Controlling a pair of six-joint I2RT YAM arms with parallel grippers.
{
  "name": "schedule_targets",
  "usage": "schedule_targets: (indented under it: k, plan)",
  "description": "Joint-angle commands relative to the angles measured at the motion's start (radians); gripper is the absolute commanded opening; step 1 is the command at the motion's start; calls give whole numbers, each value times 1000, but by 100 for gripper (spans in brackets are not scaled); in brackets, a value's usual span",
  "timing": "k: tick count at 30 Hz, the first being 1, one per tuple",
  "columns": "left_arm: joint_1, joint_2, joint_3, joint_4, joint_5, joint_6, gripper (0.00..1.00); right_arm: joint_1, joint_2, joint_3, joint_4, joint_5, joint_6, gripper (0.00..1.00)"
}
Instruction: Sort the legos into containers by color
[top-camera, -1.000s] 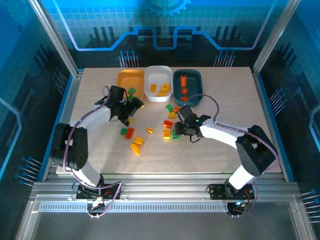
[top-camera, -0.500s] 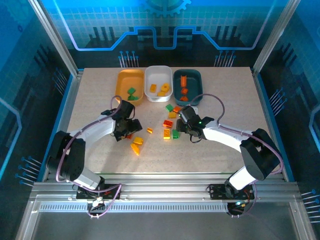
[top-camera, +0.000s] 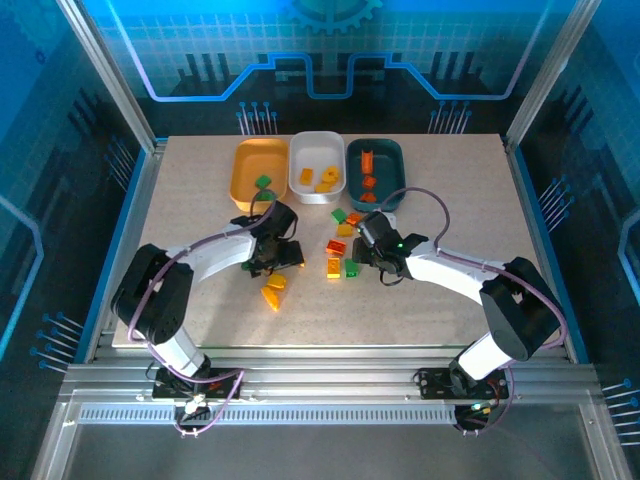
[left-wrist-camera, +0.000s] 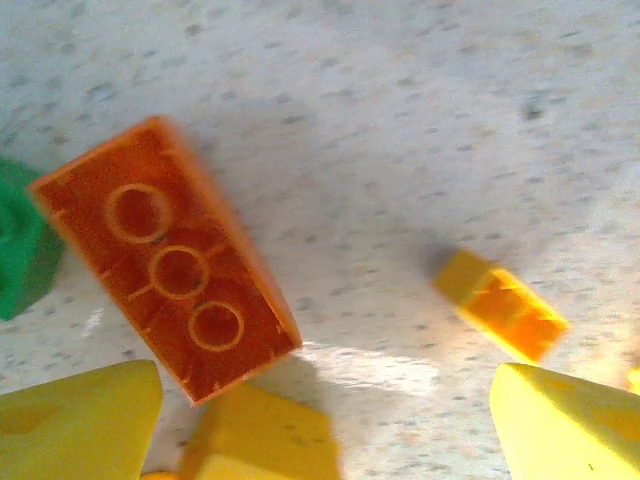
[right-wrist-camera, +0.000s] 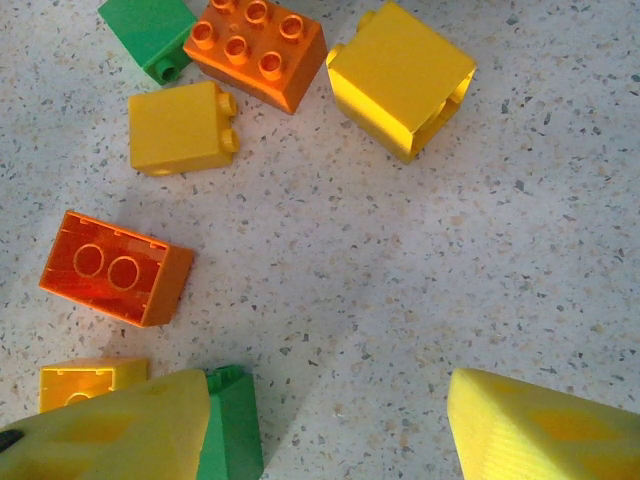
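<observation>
A green lego (right-wrist-camera: 228, 425) is partly hidden by one yellow fingertip (right-wrist-camera: 110, 425).

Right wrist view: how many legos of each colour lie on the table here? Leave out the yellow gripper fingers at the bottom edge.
yellow legos: 3
orange legos: 2
green legos: 2
Total: 7

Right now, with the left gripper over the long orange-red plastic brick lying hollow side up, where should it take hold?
Probably across the two longer side walls of the orange-red plastic brick, at mid-length, coming straight down with the wrist turned to its diagonal. There both walls face bare table, while a green plastic brick crowds one short end and a yellow piece the other.
</observation>
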Motion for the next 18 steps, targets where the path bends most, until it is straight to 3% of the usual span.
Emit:
schedule_targets:
  k: [1, 9, 18]
  plan:
    - [-25, 34, 65, 8, 12, 31, 87, -11, -13, -5, -2, 19, 21, 66]
    - [-36, 42, 128, -108, -84, 22, 87, -17, -32, -15, 0, 22, 26, 66]
    - [-45, 78, 141, -203, -124, -152, 86, -21, -30, -12, -9, 16, 34, 66]
